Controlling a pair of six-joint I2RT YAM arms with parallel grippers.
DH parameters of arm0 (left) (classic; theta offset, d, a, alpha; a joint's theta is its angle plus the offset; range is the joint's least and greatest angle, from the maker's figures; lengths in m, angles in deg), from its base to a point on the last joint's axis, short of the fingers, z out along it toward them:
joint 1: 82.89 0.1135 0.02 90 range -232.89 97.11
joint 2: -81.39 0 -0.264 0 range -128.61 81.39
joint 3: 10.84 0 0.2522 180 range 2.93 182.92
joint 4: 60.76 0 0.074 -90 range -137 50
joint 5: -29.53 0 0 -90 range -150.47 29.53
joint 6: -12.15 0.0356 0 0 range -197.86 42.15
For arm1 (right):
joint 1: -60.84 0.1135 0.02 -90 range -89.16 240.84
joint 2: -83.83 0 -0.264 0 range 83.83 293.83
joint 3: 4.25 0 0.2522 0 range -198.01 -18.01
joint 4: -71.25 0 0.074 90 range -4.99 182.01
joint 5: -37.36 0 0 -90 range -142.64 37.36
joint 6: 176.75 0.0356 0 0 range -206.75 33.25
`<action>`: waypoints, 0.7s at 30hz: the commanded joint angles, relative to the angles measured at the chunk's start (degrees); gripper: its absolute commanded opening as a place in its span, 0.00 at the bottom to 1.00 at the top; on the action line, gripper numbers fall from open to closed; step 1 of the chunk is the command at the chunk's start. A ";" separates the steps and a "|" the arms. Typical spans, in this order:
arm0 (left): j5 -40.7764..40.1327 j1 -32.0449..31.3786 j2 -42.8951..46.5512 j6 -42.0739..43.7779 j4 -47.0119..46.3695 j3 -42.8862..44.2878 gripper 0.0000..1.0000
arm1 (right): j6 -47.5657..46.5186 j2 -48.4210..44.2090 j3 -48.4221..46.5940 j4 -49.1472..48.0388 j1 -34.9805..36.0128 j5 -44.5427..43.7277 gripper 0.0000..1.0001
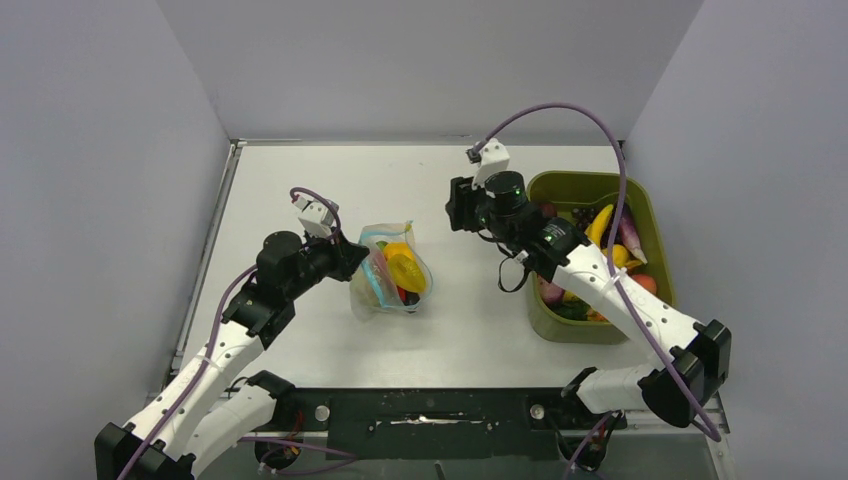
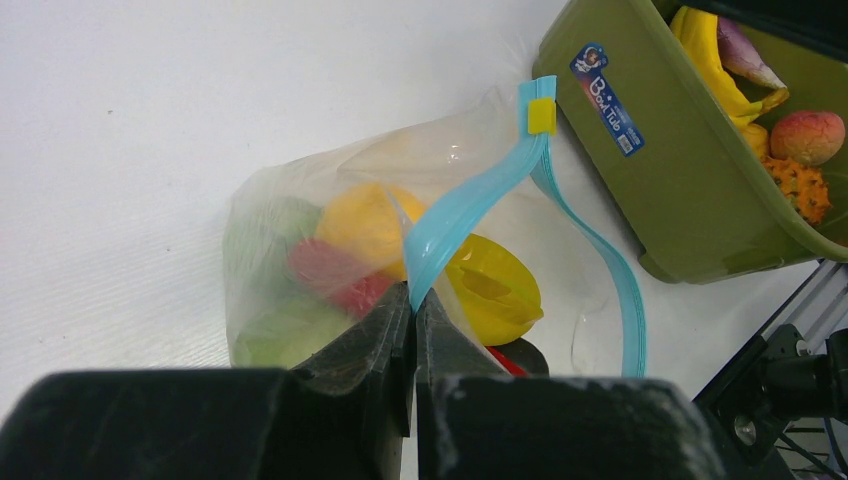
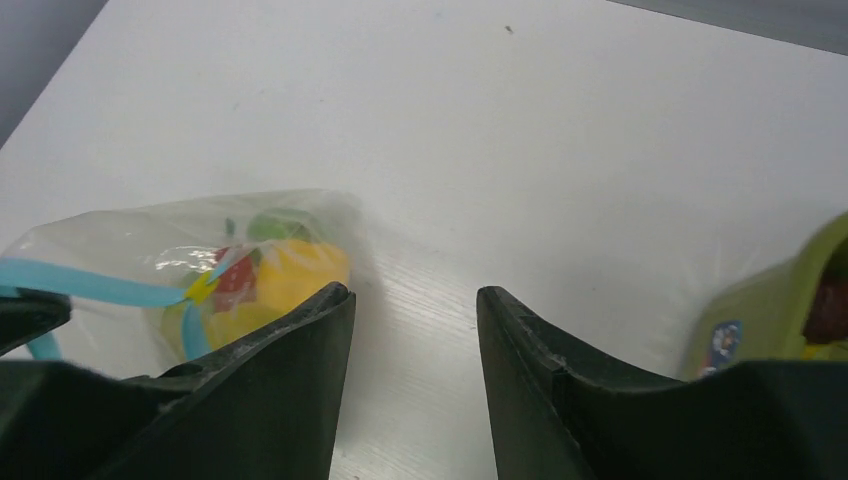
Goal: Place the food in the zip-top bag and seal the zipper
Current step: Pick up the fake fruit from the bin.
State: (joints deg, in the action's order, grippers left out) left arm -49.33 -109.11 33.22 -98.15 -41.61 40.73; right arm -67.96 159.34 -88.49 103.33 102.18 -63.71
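Note:
The clear zip-top bag [image 1: 385, 275] stands mid-table with its mouth open, and shows in the left wrist view [image 2: 300, 260] and the right wrist view [image 3: 180, 250]. It holds yellow, red and green toy food [image 2: 490, 290]. My left gripper [image 2: 412, 292] is shut on the blue-teal zipper strip [image 2: 470, 195] at the bag's left mouth edge; the strip's yellow end [image 2: 541, 116] points away. In the top view the left gripper [image 1: 352, 258] sits at the bag's left side. My right gripper [image 3: 412, 295] is open and empty, hovering right of the bag, between it and the bin [image 1: 455, 205].
An olive-green bin [image 1: 640, 205] at the right holds more toy food: a banana [image 1: 600, 222], a peach and others. It also shows in the left wrist view [image 2: 660, 170] and at the right edge of the right wrist view [image 3: 790, 300]. Grey walls enclose the table.

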 commanded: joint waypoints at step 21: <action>0.56 0.11 1.14 1.27 -1.56 1.05 0.00 | -3.26 1.90 4.40 4.33 -34.44 -5.59 0.49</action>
State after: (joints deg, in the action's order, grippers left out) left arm -49.31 -109.11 33.35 -98.08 -41.57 40.73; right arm -70.26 159.34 -85.60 111.46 72.24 -71.71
